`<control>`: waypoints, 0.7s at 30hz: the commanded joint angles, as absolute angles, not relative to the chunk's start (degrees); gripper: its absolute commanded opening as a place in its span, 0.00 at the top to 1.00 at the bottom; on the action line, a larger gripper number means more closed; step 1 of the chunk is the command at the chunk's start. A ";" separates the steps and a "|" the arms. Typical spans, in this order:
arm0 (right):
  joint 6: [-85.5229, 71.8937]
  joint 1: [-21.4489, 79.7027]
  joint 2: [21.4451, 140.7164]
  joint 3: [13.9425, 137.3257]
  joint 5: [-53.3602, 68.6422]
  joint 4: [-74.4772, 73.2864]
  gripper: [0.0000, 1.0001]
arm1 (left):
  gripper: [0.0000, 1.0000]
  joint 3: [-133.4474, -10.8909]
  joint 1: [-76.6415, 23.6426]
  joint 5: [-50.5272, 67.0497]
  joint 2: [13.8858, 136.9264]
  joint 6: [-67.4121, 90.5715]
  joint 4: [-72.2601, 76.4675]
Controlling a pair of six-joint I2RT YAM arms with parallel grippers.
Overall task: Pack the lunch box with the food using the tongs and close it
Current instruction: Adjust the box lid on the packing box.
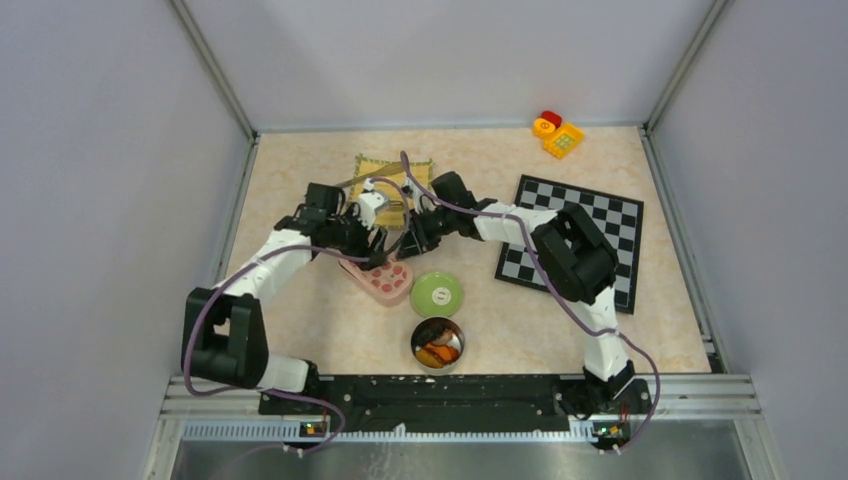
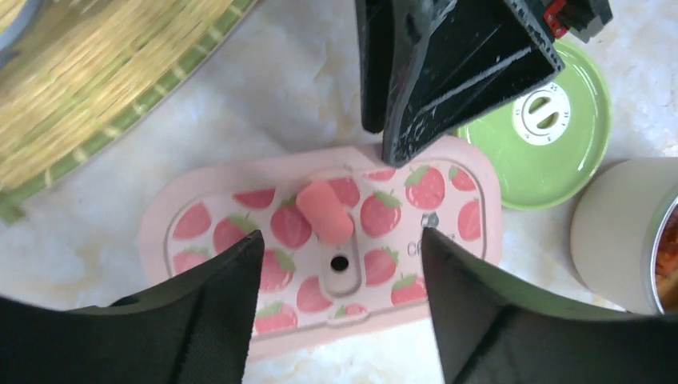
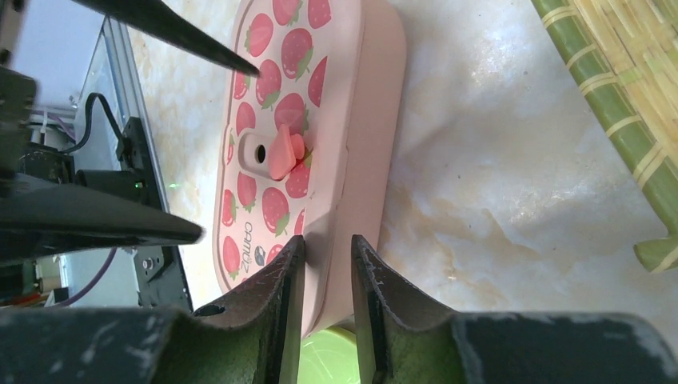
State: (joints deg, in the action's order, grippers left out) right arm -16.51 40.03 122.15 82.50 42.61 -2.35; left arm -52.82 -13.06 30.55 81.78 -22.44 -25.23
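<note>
The pink lunch box with its strawberry-print lid on lies flat on the table. Its small pink vent plug stands up from the lid. My left gripper hovers just above the lid, open, with nothing between its fingers. My right gripper is part open beside the box, and also shows in the left wrist view. Orange and brown food pieces lie in a round tin. A slim grey bar, probably the tongs, rests at the mat's left edge.
A green round lid lies next to the box, with the tin just in front of it. The woven yellow mat is behind both grippers. A chessboard lies at the right, toy blocks at the far right corner.
</note>
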 commanded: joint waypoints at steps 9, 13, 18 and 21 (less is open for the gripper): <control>-12.80 41.00 125.47 82.69 38.49 -5.81 0.75 | 0.01 -56.37 -1.02 42.34 70.78 -75.26 -42.17; -12.81 41.04 125.12 82.73 38.50 -5.90 0.74 | 0.02 -64.03 -1.06 46.86 77.87 -73.45 -45.54; -12.50 40.89 124.37 83.97 38.75 -7.17 0.66 | 0.02 -68.58 -0.93 48.82 83.88 -90.37 -59.45; -12.05 40.59 122.76 84.66 38.62 -7.81 0.58 | 0.01 -61.15 -0.45 44.20 78.59 -90.69 -53.17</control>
State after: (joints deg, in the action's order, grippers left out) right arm -15.03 40.01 122.28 83.15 41.98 -3.66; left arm -66.46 -1.04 45.34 83.85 -82.78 -51.29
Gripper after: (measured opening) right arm 0.383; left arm 0.986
